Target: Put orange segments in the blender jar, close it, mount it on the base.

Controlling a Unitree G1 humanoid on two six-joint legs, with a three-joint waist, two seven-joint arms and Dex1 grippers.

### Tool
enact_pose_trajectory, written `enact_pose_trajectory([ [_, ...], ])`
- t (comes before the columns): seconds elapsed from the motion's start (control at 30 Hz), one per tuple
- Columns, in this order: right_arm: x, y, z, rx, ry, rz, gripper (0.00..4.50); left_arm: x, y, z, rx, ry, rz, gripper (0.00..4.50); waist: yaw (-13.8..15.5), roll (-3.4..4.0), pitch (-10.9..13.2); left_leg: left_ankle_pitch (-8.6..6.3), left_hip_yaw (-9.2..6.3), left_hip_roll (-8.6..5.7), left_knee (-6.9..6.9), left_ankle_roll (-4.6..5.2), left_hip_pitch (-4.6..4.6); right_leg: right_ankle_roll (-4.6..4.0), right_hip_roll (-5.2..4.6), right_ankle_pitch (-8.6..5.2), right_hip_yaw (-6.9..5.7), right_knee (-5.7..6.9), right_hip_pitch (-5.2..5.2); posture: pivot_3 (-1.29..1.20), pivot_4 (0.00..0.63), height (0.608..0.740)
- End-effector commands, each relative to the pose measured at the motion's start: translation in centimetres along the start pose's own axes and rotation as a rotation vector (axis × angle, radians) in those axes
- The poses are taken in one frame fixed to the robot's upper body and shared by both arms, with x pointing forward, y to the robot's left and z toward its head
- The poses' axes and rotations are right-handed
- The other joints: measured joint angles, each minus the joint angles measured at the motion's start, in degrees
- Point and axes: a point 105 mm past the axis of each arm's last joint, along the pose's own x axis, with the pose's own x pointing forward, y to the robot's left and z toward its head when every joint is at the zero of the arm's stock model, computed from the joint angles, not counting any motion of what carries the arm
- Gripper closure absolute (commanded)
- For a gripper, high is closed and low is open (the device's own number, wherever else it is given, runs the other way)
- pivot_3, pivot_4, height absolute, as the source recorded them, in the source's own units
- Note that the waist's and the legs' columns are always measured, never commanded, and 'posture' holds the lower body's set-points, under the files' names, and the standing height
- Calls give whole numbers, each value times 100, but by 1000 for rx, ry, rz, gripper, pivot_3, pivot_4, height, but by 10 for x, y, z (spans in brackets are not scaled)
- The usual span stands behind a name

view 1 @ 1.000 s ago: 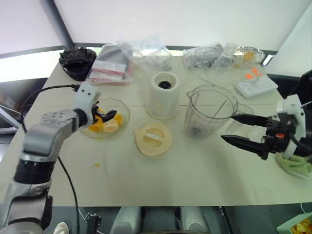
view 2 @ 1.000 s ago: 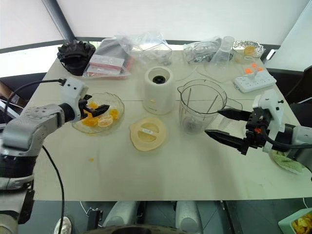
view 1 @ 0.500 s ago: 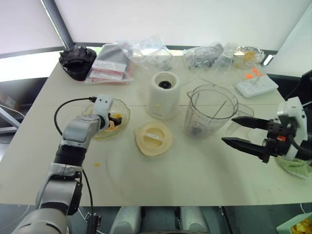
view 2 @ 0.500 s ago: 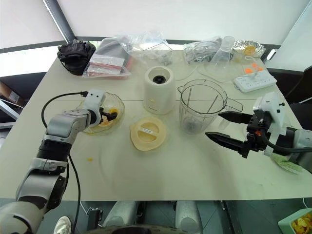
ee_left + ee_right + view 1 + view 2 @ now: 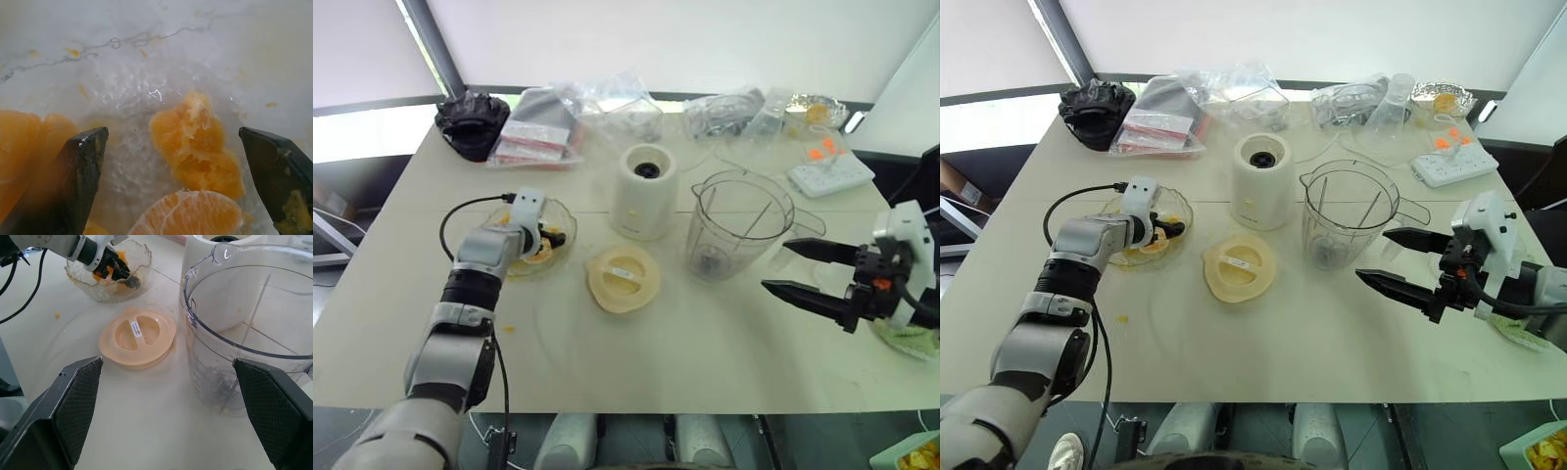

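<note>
Head view: left gripper [image 5: 546,238] down in glass bowl [image 5: 564,216], jaws spread, nothing held. Blender jar [image 5: 737,223] beside base [image 5: 642,191].

Left wrist view: orange segments [image 5: 198,144] between wide fingers [image 5: 80,178]. Likely soft, wet, slippery; pinch gently across middle.

Right wrist view: right gripper [image 5: 171,404] agape, empty, near jar; lid [image 5: 137,337] on table.

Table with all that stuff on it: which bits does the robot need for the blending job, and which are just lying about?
Needed: glossy orange segments in shallow glass bowl; tall clear plastic blender jar; squat white base; round cream-beige lid.

Lying about: clear plastic bags; white power strip; black crumpled object.
</note>
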Motion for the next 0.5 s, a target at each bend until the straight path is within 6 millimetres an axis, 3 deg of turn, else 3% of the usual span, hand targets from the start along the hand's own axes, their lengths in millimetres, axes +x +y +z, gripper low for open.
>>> enact_pose_trajectory([
  [0.03, -5, 1, 12, -65, -35, -29, 58, 5, -3, 4, -39, -5, -20, 0, 52, 0, 0, 0, 0, 0, 2, 0, 0, 1, 0, 1, 0, 0, 1, 0, 150, 740],
  [0.43, -5, -1, 11, -79, -41, -55, 58, 9, -7, 3, -52, 6, -49, 0, 75, 0, -1, 0, -2, -1, 30, 0, 0, 9, -1, 5, -1, 1, 16, 0, 150, 740],
  [0.5, -4, -2, 11, -80, -43, -58, 0, 9, -8, 4, -52, 4, -57, 562, 74, 0, -1, 0, -2, -1, 30, 0, -1, 9, -1, 5, -1, 1, 16, 0, 150, 740],
])
